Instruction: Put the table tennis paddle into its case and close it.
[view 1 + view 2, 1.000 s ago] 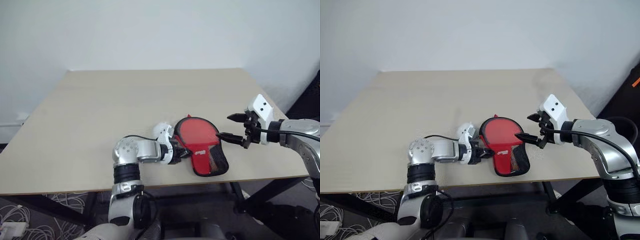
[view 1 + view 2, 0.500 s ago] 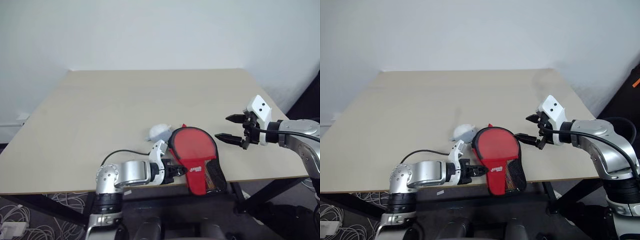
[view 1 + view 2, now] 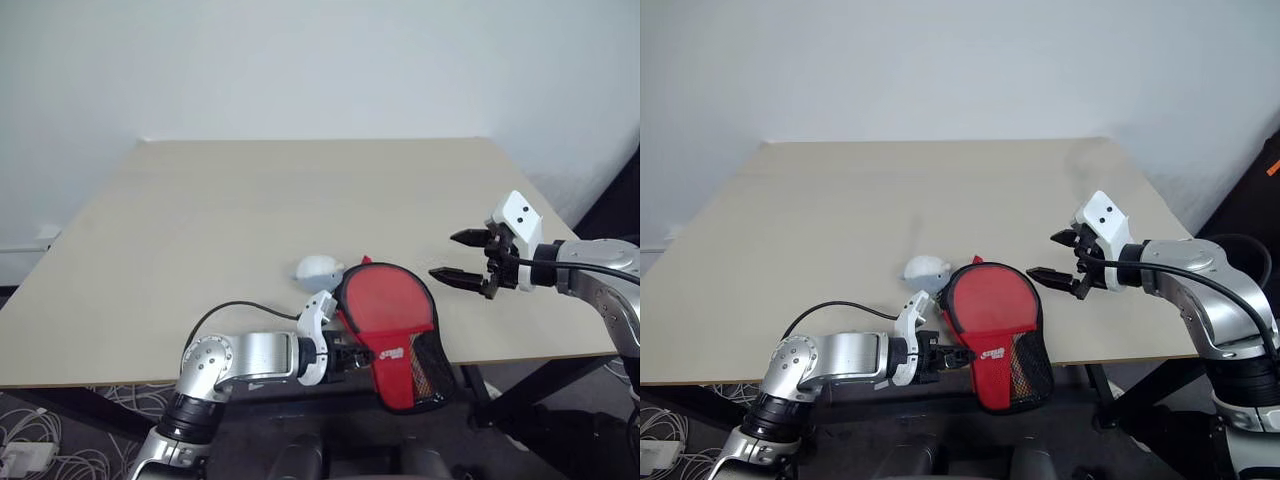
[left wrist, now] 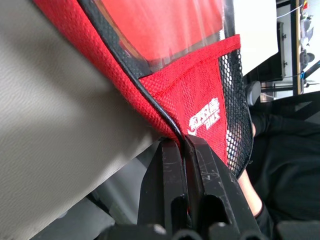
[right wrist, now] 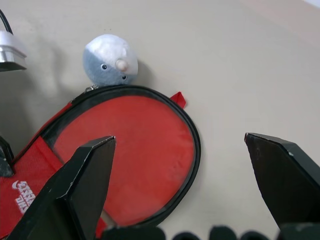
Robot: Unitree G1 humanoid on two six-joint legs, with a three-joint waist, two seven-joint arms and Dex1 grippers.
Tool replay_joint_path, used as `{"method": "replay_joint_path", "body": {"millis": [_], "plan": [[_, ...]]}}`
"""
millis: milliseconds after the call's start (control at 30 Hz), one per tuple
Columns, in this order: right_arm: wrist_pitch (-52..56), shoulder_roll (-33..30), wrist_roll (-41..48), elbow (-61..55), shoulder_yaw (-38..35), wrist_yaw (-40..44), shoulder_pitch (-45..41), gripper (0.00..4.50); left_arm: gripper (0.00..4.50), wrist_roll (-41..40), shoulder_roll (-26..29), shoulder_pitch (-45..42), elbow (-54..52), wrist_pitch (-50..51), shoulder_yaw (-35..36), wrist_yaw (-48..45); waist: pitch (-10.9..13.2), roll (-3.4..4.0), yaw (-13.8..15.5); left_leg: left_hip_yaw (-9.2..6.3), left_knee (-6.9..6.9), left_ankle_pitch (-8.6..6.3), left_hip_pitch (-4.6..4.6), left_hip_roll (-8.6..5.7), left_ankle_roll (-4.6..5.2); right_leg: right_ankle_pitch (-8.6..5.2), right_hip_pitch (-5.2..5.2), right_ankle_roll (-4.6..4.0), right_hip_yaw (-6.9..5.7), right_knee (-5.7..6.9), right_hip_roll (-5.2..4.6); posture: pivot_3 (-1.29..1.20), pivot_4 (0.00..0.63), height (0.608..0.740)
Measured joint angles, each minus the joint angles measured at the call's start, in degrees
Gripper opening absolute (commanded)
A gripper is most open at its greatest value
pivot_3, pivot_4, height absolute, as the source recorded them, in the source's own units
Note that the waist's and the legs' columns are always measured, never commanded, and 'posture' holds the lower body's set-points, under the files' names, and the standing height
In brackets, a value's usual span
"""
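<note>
Left gripper (image 3: 952,356): clenched; in the left wrist view its two black fingers (image 4: 167,185) pinch the black edging of the case's narrow handle end, just beside the white logo.
Case (image 3: 385,305): red, paddle-shaped, lying at the near edge of the table (image 3: 250,200); the round part rests on the tabletop to the right of the left gripper, while the narrow end with the black mesh panel hangs past the table edge.
Case contents: in the left wrist view a clear pocket shows over something red; whether the table tennis paddle is inside cannot be told, and the paddle itself cannot be made out.
Case closure: black edging runs round the round part; whether the zip is fully drawn cannot be told.
Small toy (image 5: 111,60): a grey-and-white round plush with a pale nose, touching the far rim of the case, beyond the left gripper.
Right gripper (image 3: 464,256): released, fingers spread wide and holding nothing; it hovers above the table just right of the case's round end, pointing toward it without touching.
</note>
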Motion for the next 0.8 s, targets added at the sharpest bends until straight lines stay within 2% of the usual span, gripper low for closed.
{"method": "replay_joint_path", "body": {"millis": [33, 133, 300, 367, 500, 600, 633, 667, 767, 800], "plan": [[0.0, 0.0, 0.0, 0.0, 0.0, 0.0, -0.1, 4.5, 0.61, 0.0, 0.2, -0.2, 0.0, -0.1, -0.2, -0.4, 0.0, 0.0, 0.0, 0.0, 0.0, 0.0, 0.0, 0.0, 0.0, 0.0, 0.0, 0.01, 0.0, 0.0, 0.0, 0.0, 0.0, 0.698], [-0.3, 0.2, -0.1, 0.5, 0.3, 0.1, -0.3, 4.5, 1.49, -0.1, 0.9, -0.8, 0.0, -0.5, -1.1, -1.6, 0.0, 0.0, 0.0, 0.02, 0.0, 0.0, 0.0, 0.0, 0.0, -0.04, 0.01, 0.07, 0.0, -0.01, -0.01, 0.0, 0.0, 0.698], [-0.8, 0.8, -0.2, 1.7, 1.1, 0.5, -0.8, 4.5, 3.24, -0.1, 3.0, -2.1, -1.1, -0.7, -1.1, -4.5, 0.0, 0.0, 0.0, 0.02, 0.0, 0.0, 0.0, 0.0, 0.0, -0.09, 0.0, 0.15, 0.01, -0.02, -0.01, 0.0, 0.0, 0.698], [-0.9, 1.0, -0.3, 2.1, 1.6, 0.7, -1.4, 4.5, 3.24, -0.1, 4.8, -2.0, -2.0, -0.3, -1.2, -6.6, 0.0, 0.0, -0.1, 0.03, -0.01, 0.0, 0.0, 0.02, 0.0, -0.09, -0.03, 0.15, 0.01, -0.01, 0.01, 0.0, 0.0, 0.698], [-1.5, 1.1, -0.7, 3.0, 2.0, 1.1, -2.4, 4.5, 3.24, -0.2, 13.3, -2.6, -5.2, 1.9, -1.2, -13.1, 0.0, 0.08, -0.1, 0.08, -0.05, -0.03, 0.0, 0.06, -0.06, -0.1, -0.08, 0.15, 0.01, -0.03, 0.03, 0.0, 0.0, 0.698], [-2.1, 1.5, -1.2, 4.1, 2.4, 1.4, -3.4, 4.5, 3.24, 1.7, 17.2, -7.3, -7.8, 2.5, -0.8, -18.4, 0.1, 0.04, 0.1, 0.07, -0.03, -0.12, -0.03, 0.0, -0.21, -0.1, -0.02, 0.16, -0.02, -0.1, -0.03, 0.0, 0.0, 0.698], [-2.4, 1.8, -1.3, 4.5, 2.6, 1.5, -4.0, 4.5, 3.24, 4.3, 17.2, -8.9, -8.9, 2.3, -0.5, -20.5, 0.1, 0.04, 0.0, 0.09, -0.03, -0.13, -0.02, -0.04, -0.22, -0.1, 0.01, 0.16, 0.0, -0.11, -0.05, 0.0, 0.0, 0.698], [-2.9, 2.2, -1.5, 5.3, 3.0, 1.6, -5.0, 4.5, 3.24, 10.1, 16.7, -10.9, -10.5, 1.8, -0.7, -24.8, 0.1, 0.04, -0.1, 0.14, -0.03, -0.13, -0.02, -0.05, -0.21, -0.09, 0.02, 0.17, 0.02, -0.15, -0.04, 0.0, 0.0, 0.698], [-3.7, 4.0, -2.6, 7.6, 4.3, 1.5, -7.5, 4.5, 2.65, 22.6, 14.6, -12.4, -12.1, -1.3, -2.3, -33.2, 0.1, 0.07, -0.3, 0.18, -0.1, 0.0, 0.0, 0.0, 0.02, -0.08, -0.02, 0.15, 0.07, -0.17, 0.03, 0.0, 0.0, 0.698], [-4.1, 4.7, -3.0, 8.7, 4.9, 1.5, -8.4, 4.5, 2.34, 27.2, 13.9, -12.6, -12.4, -3.0, -3.8, -36.3, 0.1, 0.07, -0.3, 0.18, -0.13, 0.0, 0.01, 0.04, 0.03, -0.07, -0.03, 0.14, 0.07, -0.16, 0.07, 0.0, 0.0, 0.698]]}}
